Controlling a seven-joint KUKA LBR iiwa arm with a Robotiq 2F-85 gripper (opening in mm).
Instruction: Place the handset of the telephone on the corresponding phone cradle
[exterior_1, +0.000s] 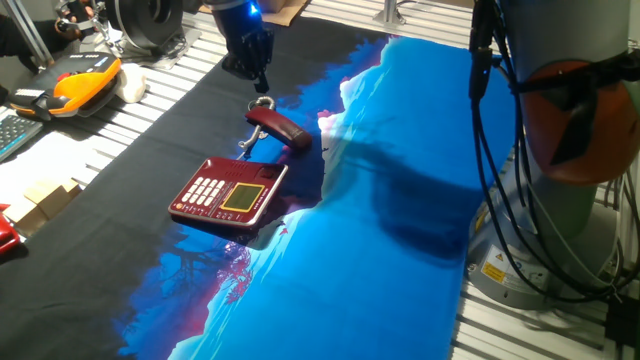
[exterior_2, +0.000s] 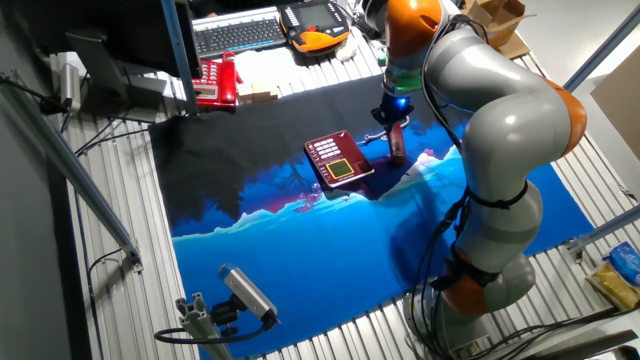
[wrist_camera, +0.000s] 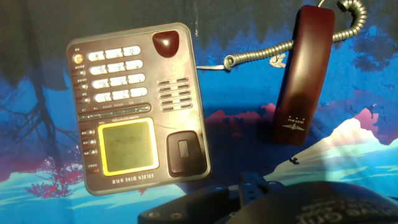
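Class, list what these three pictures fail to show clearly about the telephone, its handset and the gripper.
- Gripper: too dark and small in both fixed views to tell open or shut.
- Handset: cord end cut off by the hand view's top edge.
- Telephone: keypad labels too blurred to read.

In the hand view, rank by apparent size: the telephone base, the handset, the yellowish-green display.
1. telephone base
2. handset, long but narrow
3. display
All three lie flat on the cloth, so nearness barely skews this.
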